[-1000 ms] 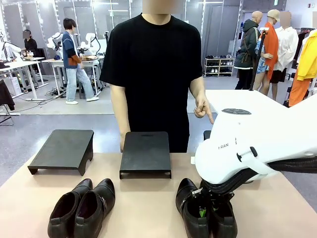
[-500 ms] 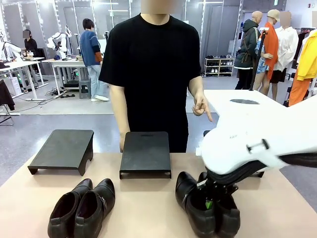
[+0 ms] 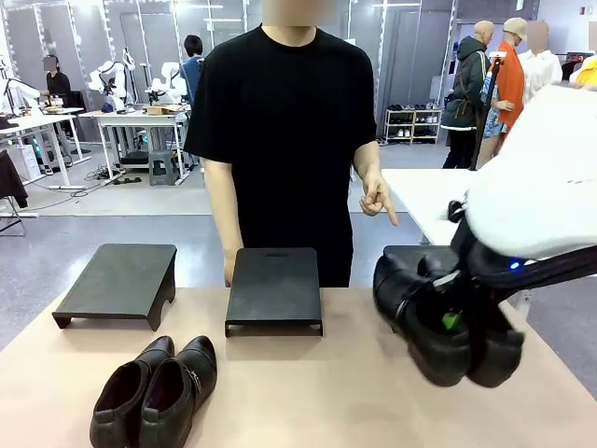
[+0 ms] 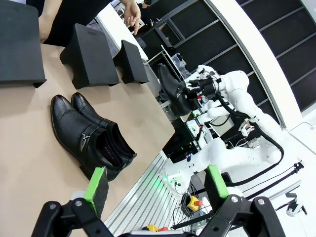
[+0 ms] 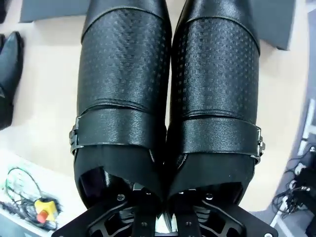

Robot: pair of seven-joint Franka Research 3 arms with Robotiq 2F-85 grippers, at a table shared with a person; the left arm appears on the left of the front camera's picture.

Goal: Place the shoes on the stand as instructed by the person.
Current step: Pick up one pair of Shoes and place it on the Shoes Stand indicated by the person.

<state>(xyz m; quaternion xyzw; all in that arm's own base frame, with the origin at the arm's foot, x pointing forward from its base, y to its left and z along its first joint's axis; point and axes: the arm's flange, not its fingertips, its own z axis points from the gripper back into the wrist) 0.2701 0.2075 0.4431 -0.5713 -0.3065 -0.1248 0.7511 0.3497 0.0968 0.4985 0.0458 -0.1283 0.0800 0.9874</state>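
Observation:
My right gripper [image 3: 451,321] is shut on the inner walls of one pair of black shoes [image 3: 438,322] and holds it in the air above the table's right side, toes tilted toward the person. In the right wrist view the gripper [image 5: 163,217] pinches both shoes [image 5: 123,98] together at their openings. The other pair of shoes [image 3: 154,392] lies on the table at the front left, also seen as the pair of shoes [image 4: 91,138] below my open left gripper [image 4: 155,185]. The person's hand [image 3: 378,201] points down toward the right stand [image 3: 410,254].
Three dark stands line the far edge of the table: the left stand [image 3: 117,283], the middle stand [image 3: 274,289] and the right one, partly hidden behind the lifted shoes. The person stands right behind the middle stand. The table's near edge [image 4: 148,163] is close to the resting pair.
My right gripper has lifted its pair of shoes off the table, up and to the right. The person's hand keeps pointing. The other pair has not moved.

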